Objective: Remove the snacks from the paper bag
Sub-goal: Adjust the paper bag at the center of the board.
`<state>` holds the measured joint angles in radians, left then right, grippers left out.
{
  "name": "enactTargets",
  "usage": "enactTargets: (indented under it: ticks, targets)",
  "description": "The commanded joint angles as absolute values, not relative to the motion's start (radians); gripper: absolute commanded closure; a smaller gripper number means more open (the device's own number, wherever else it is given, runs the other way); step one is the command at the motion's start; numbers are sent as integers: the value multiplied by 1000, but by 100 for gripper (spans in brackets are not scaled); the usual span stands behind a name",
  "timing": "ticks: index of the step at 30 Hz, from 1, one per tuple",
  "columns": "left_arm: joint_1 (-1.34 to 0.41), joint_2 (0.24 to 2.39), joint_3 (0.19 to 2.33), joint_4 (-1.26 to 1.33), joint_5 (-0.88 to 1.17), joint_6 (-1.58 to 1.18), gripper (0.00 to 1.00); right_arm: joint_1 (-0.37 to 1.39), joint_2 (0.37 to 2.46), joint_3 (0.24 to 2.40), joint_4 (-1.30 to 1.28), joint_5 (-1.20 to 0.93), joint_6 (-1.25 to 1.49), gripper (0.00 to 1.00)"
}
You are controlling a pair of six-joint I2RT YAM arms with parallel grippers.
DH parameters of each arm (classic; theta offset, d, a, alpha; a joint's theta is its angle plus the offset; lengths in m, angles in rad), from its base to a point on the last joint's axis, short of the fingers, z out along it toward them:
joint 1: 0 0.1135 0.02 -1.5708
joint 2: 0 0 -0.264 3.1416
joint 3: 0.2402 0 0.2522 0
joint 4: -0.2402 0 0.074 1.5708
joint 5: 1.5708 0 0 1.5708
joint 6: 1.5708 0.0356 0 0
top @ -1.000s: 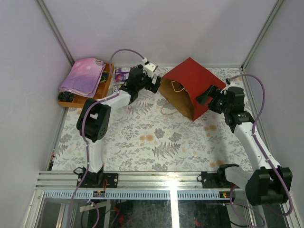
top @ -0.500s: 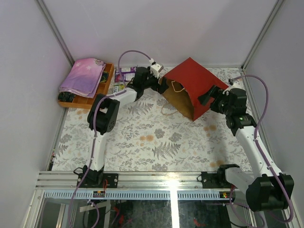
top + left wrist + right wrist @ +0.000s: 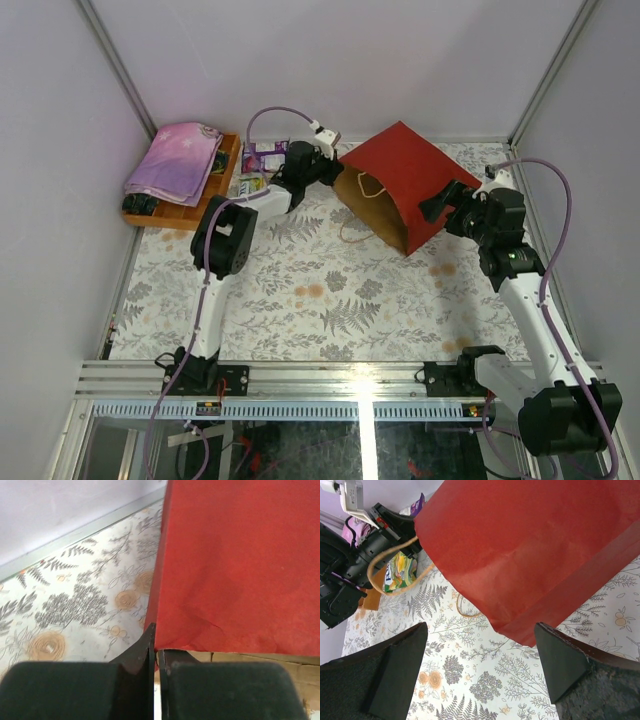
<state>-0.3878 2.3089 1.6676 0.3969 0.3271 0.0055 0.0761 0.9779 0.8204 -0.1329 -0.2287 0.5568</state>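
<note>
Far corner at 10 o'clock: a folded cloth (image 3: 180, 158) on a wooden tray (image 3: 222, 180). Just off the tray's 3 o'clock side, two snacks lie out on the table (image 3: 300, 320): a purple-white pack (image 3: 262, 155) and a yellow-green packet (image 3: 249, 186). Next along, near 12 o'clock, the left gripper (image 3: 333, 172) has its fingers pressed together on the rim of the paper bag (image 3: 405, 170). In the wrist view the red edge runs down into the seam between them, so it reads as a pinch on paper. The bag lies on its side, mouth toward 8 o'clock, brown lining showing, cord handles (image 3: 375, 185) hanging loose at the opening. At 3 o'clock the right gripper (image 3: 438, 207) stands spread wide by the bag's closed end. The step looks like opening or tipping the bag. Done well, the rim pinch should rise slowly and straight so the paper does not tear, while the right side raises the closed end so anything inside slides toward the mouth. Hidden: the bag's inside — no view shows whether packets remain in it. How much paper the left pinch has caught is hard to make out, and I cannot tell whether the right fingers touch the bag.
</note>
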Motion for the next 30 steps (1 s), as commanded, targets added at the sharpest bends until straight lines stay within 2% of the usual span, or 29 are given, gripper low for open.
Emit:
enactTargets:
  ticks: [1, 6, 10, 19, 24, 30]
  targets:
    - [-366, 2252, 1585, 530, 159, -40, 100, 75, 983, 846, -91, -254, 544, 6]
    - [-335, 2181, 1464, 586, -108, -187, 100, 75, 1001, 848, -77, -269, 542, 6]
    - [-293, 2118, 1394, 514, -416, -382, 100, 75, 1030, 854, -58, -310, 549, 6]
    - [-245, 1907, 1160, 396, -774, -673, 100, 85, 1130, 879, -39, -394, 539, 5]
    - [-295, 1848, 1080, 331, -762, -771, 100, 226, 1208, 929, -145, -264, 434, 0]
    - [-505, 1889, 1102, 249, -806, -797, 100, 378, 1197, 839, -57, -200, 408, 1]
